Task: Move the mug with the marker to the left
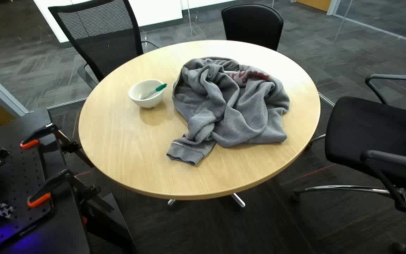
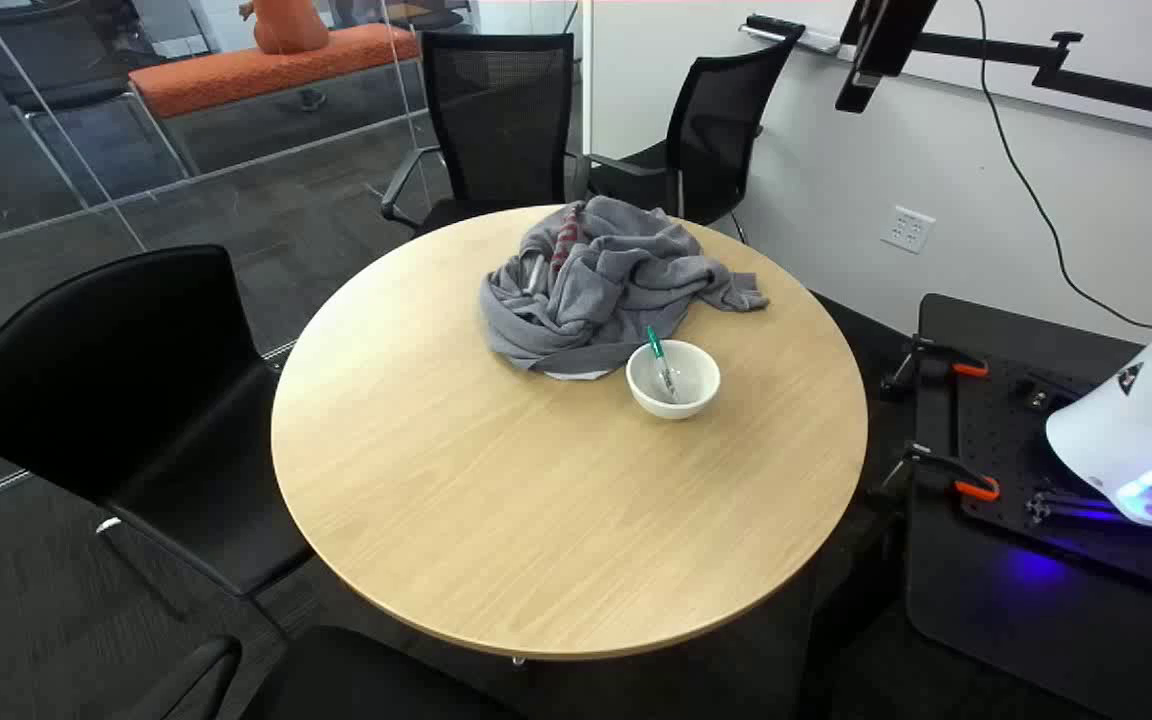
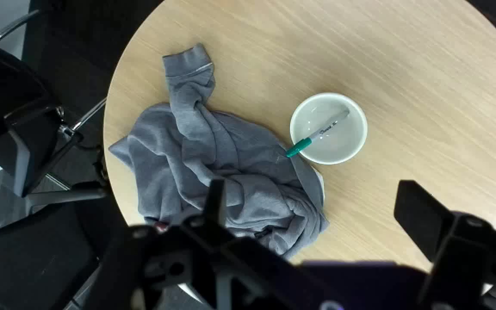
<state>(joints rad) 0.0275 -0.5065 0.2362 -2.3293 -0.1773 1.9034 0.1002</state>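
The mug, a small white bowl-like cup, stands upright on the round table in both exterior views (image 1: 148, 102) (image 2: 696, 382) and in the wrist view (image 3: 346, 140). The marker leans inside it, its green cap sticking out over the rim toward the grey cloth, in both exterior views (image 1: 159, 88) (image 2: 657, 347) and the wrist view (image 3: 314, 137). My gripper (image 3: 312, 193) is open and empty, its two black fingers wide apart, above the table. The mug shows beyond the fingertips, between them in width. I cannot make out the gripper fingers in the first exterior view.
A grey cloth heap (image 1: 231, 106) lies beside the mug, close to it, and spreads under my left finger in the wrist view (image 3: 230, 150). The round wooden table (image 2: 496, 520) has chairs around it. The white robot base (image 2: 1146, 440) stands on a black side table with orange-tipped clamps.
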